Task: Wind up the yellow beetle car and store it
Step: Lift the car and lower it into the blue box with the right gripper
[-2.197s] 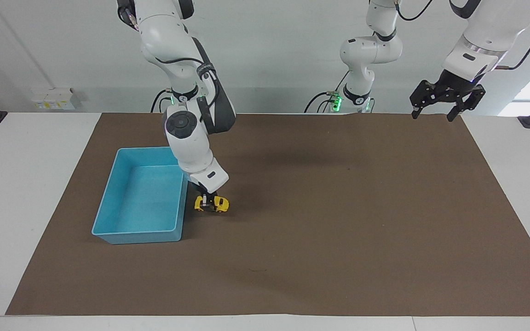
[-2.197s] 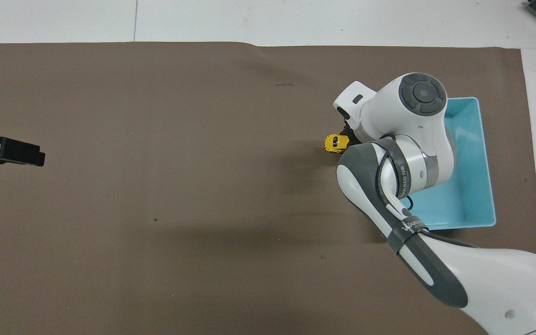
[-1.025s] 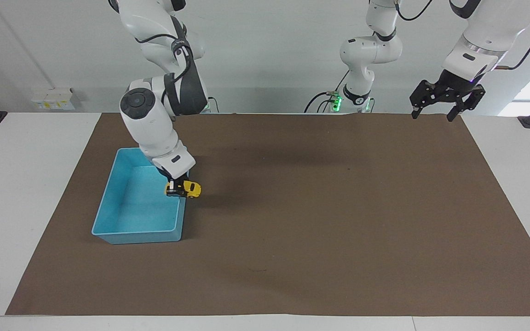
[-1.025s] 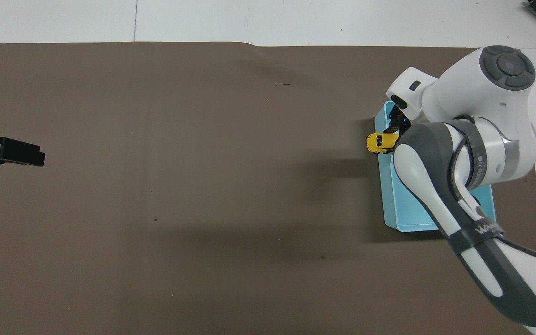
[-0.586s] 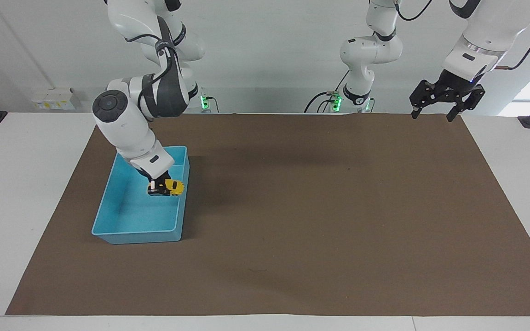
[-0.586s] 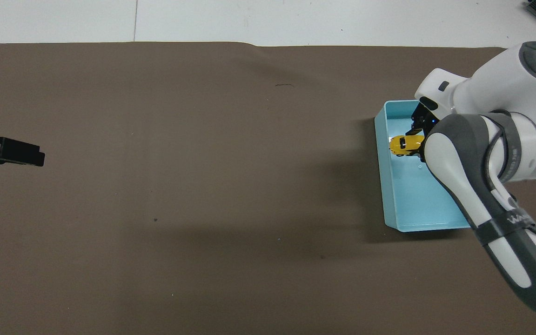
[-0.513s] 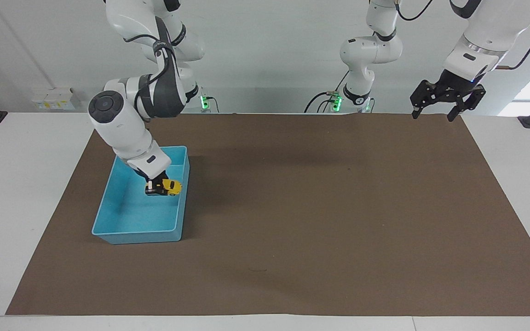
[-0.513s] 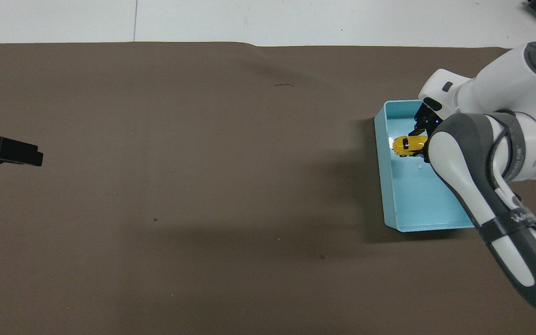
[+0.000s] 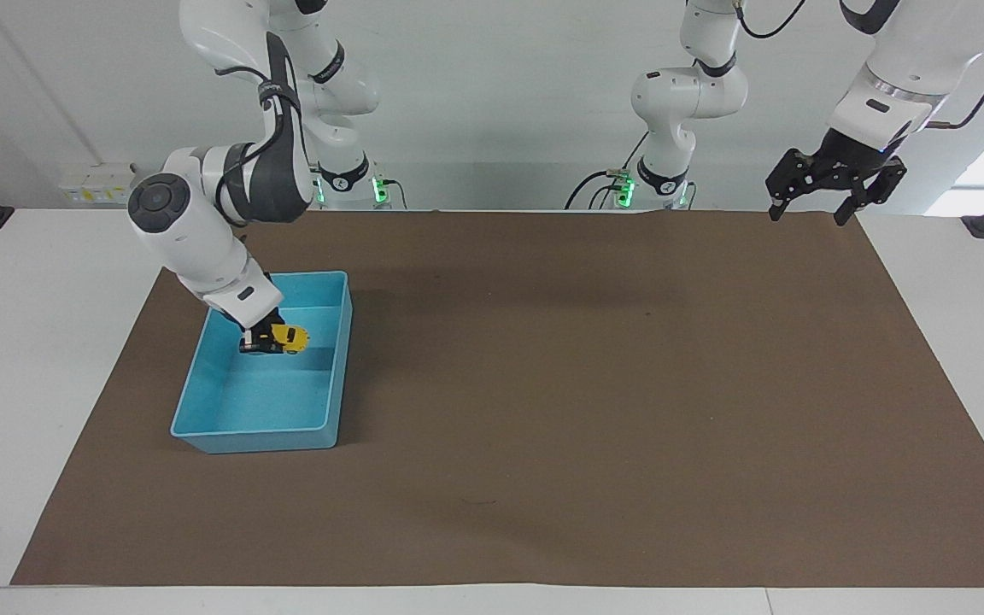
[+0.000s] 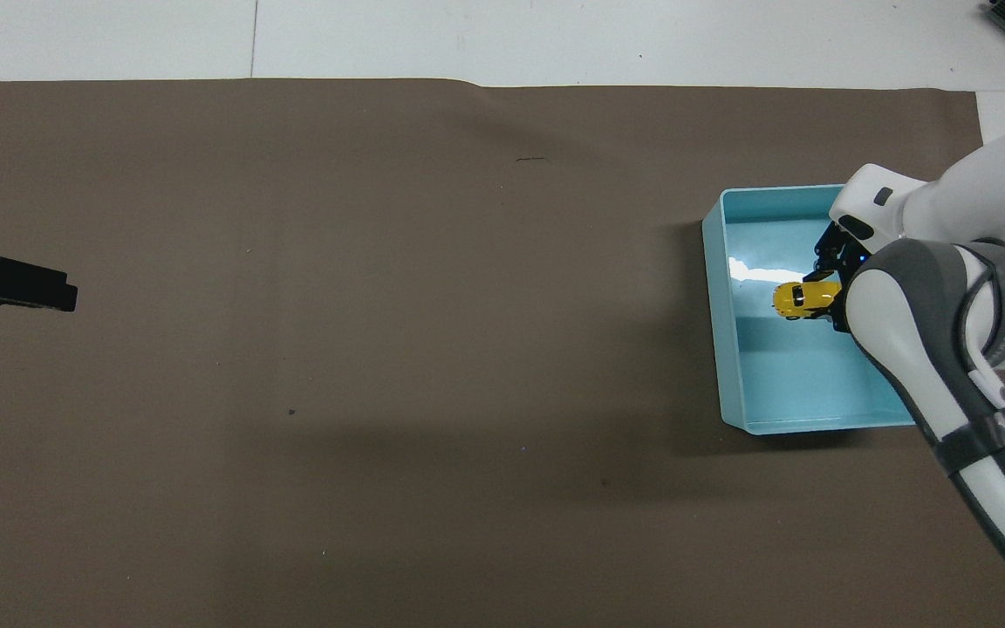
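One car (image 9: 289, 338), gripped by the right gripper (image 9: 268, 341), hangs over one blue bin (image 9: 202, 380); left gripper (image 9: 829, 186) waits, spread wide.

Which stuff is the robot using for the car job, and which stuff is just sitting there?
Used for the job:
yellow beetle car, gripped by the right gripper
blue bin, under the car

Not in use:
left gripper, open, waiting above the brown mat

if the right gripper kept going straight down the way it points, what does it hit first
Probably the floor of the blue bin: the right gripper, shut on the yellow beetle car, hangs over the bin's inside. The car's wheels would likely land first.
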